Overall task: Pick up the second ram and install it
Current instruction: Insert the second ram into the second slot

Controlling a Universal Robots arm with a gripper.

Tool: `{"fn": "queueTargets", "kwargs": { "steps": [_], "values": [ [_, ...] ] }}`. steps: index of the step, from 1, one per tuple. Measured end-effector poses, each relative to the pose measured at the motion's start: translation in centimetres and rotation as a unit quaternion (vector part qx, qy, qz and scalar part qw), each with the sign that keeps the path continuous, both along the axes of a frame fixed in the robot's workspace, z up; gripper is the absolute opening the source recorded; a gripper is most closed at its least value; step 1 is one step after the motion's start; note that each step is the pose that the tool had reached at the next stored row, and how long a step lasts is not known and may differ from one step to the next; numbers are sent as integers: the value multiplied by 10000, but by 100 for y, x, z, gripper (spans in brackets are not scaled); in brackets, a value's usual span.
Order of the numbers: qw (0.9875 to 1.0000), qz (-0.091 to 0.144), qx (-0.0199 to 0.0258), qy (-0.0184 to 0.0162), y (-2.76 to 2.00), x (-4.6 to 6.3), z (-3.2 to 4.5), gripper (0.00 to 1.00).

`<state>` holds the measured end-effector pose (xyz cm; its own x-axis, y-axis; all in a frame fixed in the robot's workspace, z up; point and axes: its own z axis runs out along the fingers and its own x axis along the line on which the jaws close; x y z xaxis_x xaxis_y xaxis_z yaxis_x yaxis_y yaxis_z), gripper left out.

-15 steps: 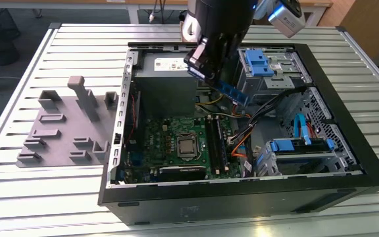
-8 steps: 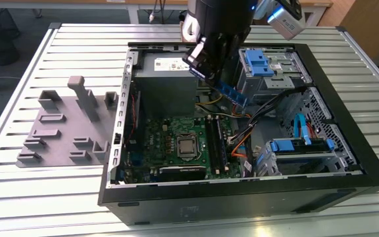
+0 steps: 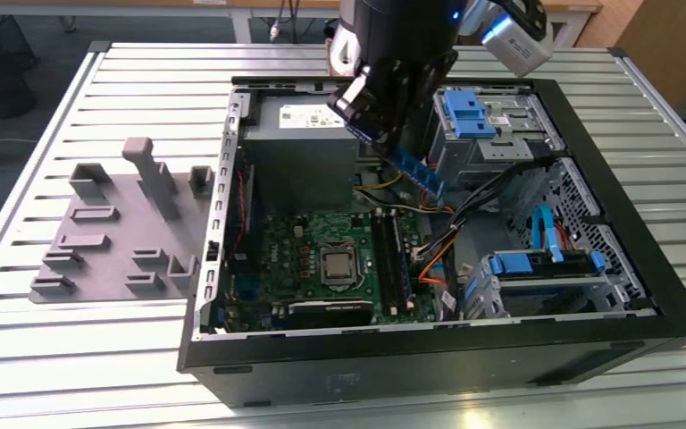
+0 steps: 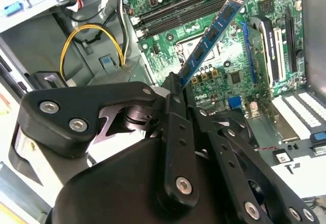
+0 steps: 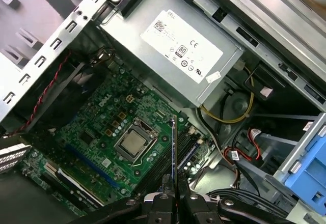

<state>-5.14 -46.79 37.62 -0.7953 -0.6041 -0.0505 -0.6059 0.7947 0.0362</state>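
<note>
Carry step: gripper [image 5: 174, 196] is clamping the second ram [image 4: 211, 35] by one end, hanging it inside the open case [image 3: 629, 214] above the motherboard [image 3: 319, 237]; judging next, aligning its edge squarely over the slots [image 4: 183, 7].

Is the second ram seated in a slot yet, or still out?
Out: the gripper holds the second ram in the air above the motherboard.

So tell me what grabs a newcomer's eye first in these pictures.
The gripper holds the second ram by one end, hanging above the green motherboard inside the open computer case. On the exterior view's left, a grey fixture block sits on the slatted table.
</note>
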Motion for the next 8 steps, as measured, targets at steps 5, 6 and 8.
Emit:
{"fn": "queueTargets", "kwargs": {
  "steps": [5, 6, 8],
  "values": [
    [9997, -264, 0, 0, 0, 0, -2, 14],
    [9995, -319, 0, 0, 0, 0, -2, 14],
    [9992, -403, 0, 0, 0, 0, -2, 14]
  ]
}}
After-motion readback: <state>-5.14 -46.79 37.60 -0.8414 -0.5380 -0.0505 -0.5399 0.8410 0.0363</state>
